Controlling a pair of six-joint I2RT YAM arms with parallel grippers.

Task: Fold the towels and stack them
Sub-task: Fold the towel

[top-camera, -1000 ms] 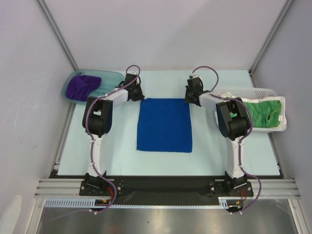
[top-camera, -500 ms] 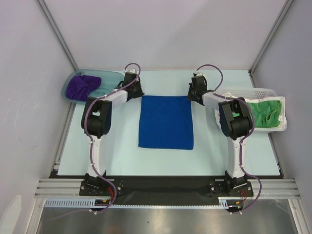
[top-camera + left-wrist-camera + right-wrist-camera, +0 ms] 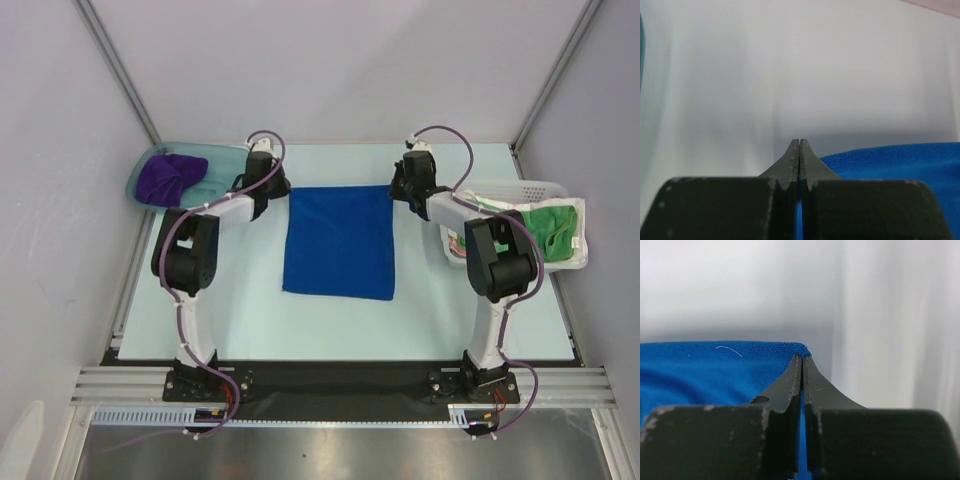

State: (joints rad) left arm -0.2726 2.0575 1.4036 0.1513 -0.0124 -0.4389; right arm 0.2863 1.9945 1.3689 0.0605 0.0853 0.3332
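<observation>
Blue towel [image 3: 339,242] lies with its far edge raised over the middle of the pale table [image 3: 240,310] in the top view, its far corners at the left gripper [image 3: 271,188] and right gripper [image 3: 404,190]. Since a second ago both arms have risen and the cloth's far edge has come up with them. Left wrist: dark tapered fingers [image 3: 812,167] clenched, fuzzy blue pile in their seam. Right wrist: fingers [image 3: 785,387] pinched on the towel's ribbed corner.

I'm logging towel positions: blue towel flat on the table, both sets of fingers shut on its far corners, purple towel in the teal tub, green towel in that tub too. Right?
Not quite. The green towel lies in the white basket on the right, not in the teal tub; the top external view shows it. The blue towel isn't flat either: its far edge is lifted. The rest stands.
</observation>
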